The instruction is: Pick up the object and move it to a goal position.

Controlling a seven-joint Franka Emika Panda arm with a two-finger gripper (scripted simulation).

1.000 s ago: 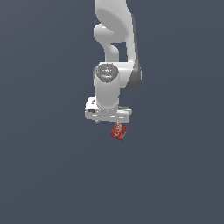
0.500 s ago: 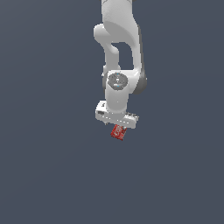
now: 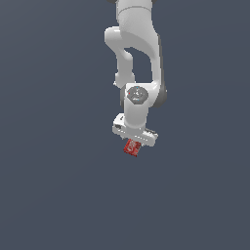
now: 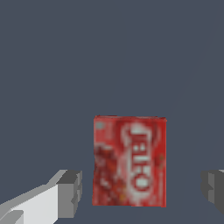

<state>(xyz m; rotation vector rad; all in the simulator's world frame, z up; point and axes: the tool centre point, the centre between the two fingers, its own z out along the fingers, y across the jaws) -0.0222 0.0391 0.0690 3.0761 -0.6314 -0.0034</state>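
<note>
The object is a small flat red box point(image 3: 132, 147) with white lettering, lying on the dark grey floor. In the exterior view my white gripper point(image 3: 135, 139) hangs right over it, and the hand covers the box's top edge. In the wrist view the box point(image 4: 129, 161) lies between my two grey fingertips point(image 4: 70, 192), with a gap of floor on each side, wider on one side. The jaws stand open and touch nothing.
A flat, plain dark grey floor point(image 3: 58, 185) spreads all around the box. No other object, container or edge shows in either view. The arm point(image 3: 139, 44) rises above the gripper.
The arm has swung toward the exterior view's right and the gripper has come down over the red box. The box has stayed in place.
</note>
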